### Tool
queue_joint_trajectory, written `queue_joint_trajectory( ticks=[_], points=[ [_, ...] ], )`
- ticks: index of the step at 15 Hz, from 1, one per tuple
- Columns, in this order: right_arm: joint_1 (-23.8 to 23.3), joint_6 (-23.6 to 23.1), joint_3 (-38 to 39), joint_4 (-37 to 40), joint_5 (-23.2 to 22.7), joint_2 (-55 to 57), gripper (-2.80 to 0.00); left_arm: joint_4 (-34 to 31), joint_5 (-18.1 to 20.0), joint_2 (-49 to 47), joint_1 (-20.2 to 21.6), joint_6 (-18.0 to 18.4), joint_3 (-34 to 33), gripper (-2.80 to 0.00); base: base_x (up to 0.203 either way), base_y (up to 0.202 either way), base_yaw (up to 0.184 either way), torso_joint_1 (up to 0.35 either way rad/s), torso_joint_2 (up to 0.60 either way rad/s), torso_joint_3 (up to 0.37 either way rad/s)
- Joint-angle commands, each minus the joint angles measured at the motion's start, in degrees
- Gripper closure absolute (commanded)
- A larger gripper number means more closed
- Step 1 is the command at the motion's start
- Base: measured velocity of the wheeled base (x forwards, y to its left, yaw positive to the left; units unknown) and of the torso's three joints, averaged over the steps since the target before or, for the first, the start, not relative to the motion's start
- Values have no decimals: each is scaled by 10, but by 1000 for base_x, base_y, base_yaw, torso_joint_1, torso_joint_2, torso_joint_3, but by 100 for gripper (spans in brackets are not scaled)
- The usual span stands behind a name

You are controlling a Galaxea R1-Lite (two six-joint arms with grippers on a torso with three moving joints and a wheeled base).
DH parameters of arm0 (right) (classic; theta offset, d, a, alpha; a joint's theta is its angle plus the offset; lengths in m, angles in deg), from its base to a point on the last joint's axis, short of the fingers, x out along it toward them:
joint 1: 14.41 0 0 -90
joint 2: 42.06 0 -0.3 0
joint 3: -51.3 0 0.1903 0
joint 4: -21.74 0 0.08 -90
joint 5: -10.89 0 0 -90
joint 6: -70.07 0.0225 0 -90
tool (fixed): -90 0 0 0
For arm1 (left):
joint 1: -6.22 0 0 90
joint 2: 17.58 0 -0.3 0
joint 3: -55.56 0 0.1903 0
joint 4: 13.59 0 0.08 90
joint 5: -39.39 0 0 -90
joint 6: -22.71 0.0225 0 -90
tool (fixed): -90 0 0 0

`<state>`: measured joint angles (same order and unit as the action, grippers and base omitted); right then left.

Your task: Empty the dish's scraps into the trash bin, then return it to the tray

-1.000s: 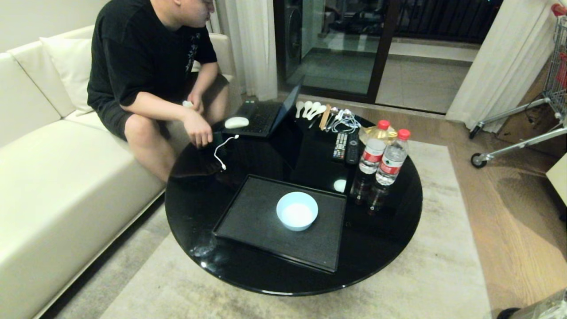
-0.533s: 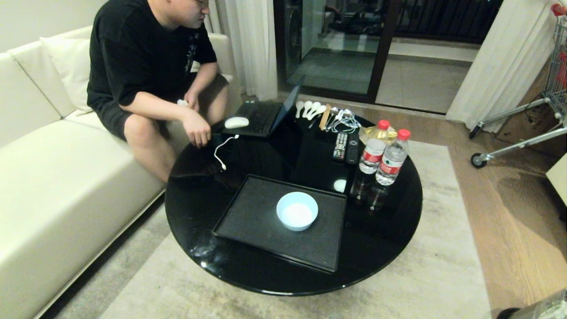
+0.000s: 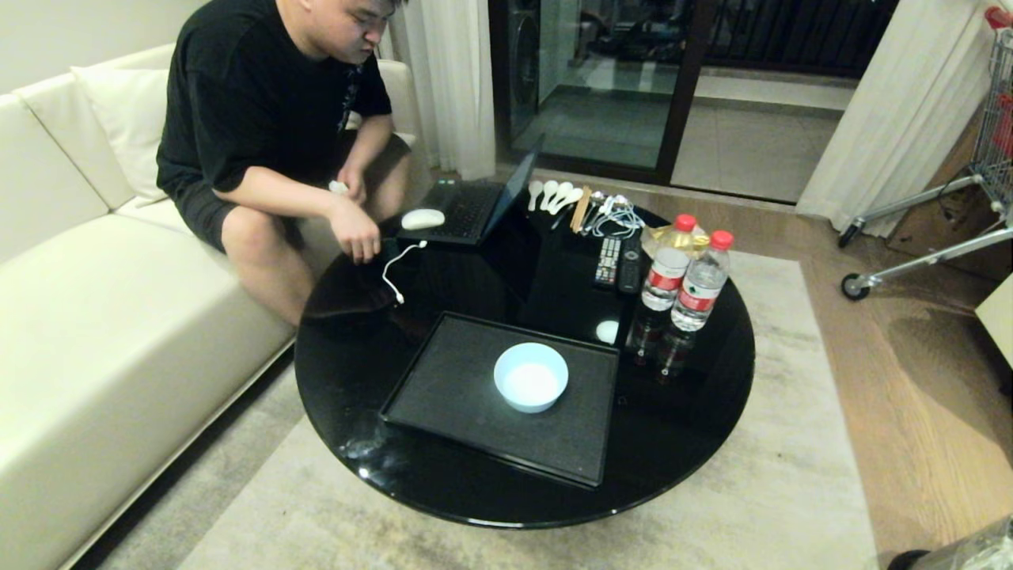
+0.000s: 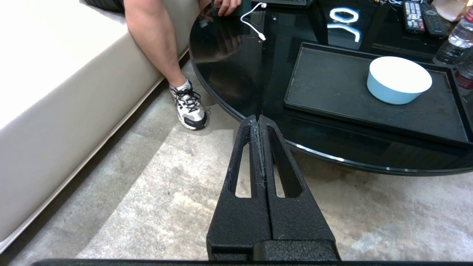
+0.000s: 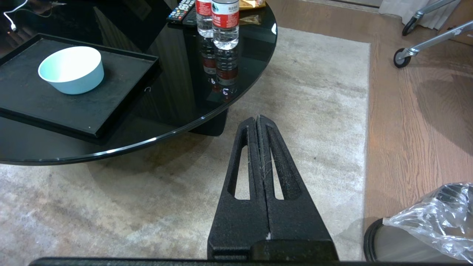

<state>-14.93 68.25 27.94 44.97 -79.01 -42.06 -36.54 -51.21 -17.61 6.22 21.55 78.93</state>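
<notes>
While on tray (image 3: 443, 388), dish (image 3: 531, 377) — well clear of right claw (image 5: 257, 119).

Dish (image 5: 70, 69) on tray (image 5: 111, 99)

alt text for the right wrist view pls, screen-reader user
The right gripper, jaws shut and empty, hangs over a pale rug beside a round black table. On it a pale blue dish sits on a black tray; the lined trash bin stands on the floor.
</notes>
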Motion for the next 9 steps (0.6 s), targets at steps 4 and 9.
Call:
queue_joint_trajectory(
  ticks=[4, 9],
  points=[
    [0, -2, 0, 1, 1, 0, 0, 0, 0, 0, 0, -1, 0, 0, 0, 0, 0, 0, 0, 0],
    [0, -4, 0, 0, -1, 0, 0, 0, 0, 0, 0, -1, 0, 0, 0, 0, 0, 0, 0, 0]
  ],
)
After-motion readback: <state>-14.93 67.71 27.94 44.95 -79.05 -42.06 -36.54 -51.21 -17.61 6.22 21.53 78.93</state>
